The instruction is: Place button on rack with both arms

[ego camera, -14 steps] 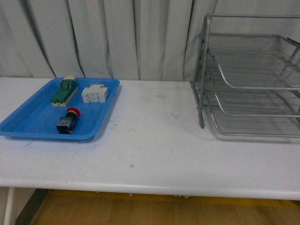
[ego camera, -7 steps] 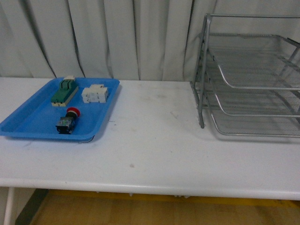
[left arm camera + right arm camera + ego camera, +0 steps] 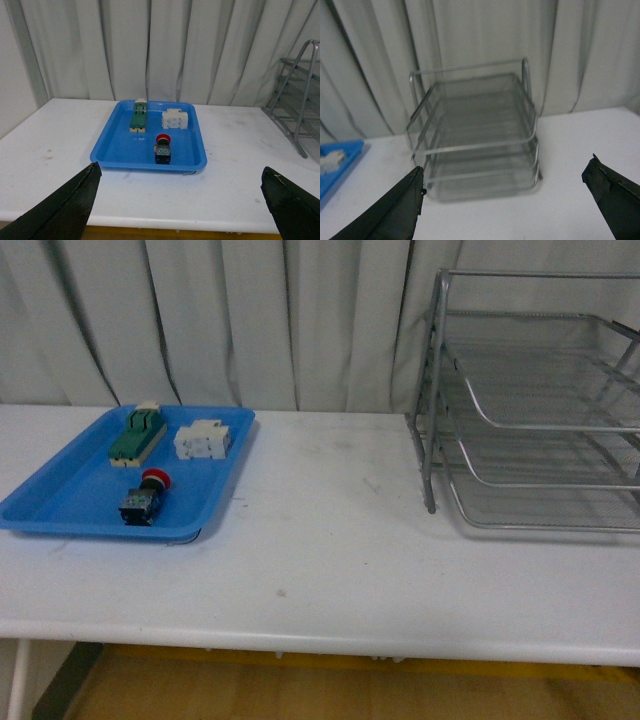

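The button (image 3: 146, 496), red cap and black body, lies on its side in the blue tray (image 3: 60, 495) at the table's left; it also shows in the left wrist view (image 3: 162, 148). The silver wire rack (image 3: 540, 405) with three tiers stands at the right; it fills the right wrist view (image 3: 475, 130), blurred. Neither arm shows in the front view. My left gripper (image 3: 182, 210) is open and empty, well short of the tray. My right gripper (image 3: 505, 205) is open and empty, facing the rack's open front from a distance.
A green-and-cream block (image 3: 137, 436) and a white block (image 3: 203, 439) lie in the blue tray behind the button. Grey curtains hang behind the white table (image 3: 320, 550). The table's front edge runs across the front view.
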Motion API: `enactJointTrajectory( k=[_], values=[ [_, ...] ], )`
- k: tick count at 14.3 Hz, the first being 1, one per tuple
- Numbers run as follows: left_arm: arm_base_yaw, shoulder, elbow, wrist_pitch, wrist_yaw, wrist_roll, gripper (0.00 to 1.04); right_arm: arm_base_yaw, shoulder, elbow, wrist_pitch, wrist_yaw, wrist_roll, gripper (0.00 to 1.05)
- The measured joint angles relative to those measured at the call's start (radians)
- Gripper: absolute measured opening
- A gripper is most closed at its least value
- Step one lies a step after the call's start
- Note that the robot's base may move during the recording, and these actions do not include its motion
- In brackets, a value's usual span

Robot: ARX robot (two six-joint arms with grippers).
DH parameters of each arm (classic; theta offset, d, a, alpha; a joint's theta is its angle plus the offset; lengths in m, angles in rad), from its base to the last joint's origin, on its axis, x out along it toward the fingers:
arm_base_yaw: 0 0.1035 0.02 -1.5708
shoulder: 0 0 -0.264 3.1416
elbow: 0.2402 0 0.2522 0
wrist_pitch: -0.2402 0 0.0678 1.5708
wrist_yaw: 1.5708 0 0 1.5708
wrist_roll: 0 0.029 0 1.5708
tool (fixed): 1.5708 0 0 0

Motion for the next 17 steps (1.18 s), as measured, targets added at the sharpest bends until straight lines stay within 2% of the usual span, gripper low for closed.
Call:
enactJointTrajectory(
  k=[2,3,4,6,9,12,14,17],
  values=[
    [0.000,0.000,0.000,0.001,0.000,0.000,0.98,-0.137,0.356,0.147,0.309,-0.061,0.055,0.98],
    [0.000,0.000,0.000,0.001,0.000,0.000,0.98,-0.181,0.502,0.212,0.405,-0.069,0.109,0.98],
    [0.000,0.000,0.000,0.001,0.000,0.000,0.98,-0.244,0.711,0.288,0.585,-0.087,0.242,0.98],
    [0.000,0.000,0.000,0.001,0.000,0.000,0.98,-0.305,0.970,0.352,0.796,-0.088,0.497,0.98],
    [0.000,0.000,0.000,0.000,0.000,0.000,0.98,-0.259,1.214,0.363,0.962,-0.161,0.943,0.98],
    [0.000,0.000,0.000,0.001,0.000,0.000,0.98,-0.174,1.406,0.395,0.964,-0.160,1.415,0.98],
    [0.000,0.000,0.000,0.001,0.000,0.000,0.98,-0.120,1.492,0.410,0.958,-0.127,1.578,0.98],
    [0.000,0.000,0.000,0.001,0.000,0.000,0.98,-0.025,1.577,0.476,0.965,-0.109,1.627,0.98]
  ],
)
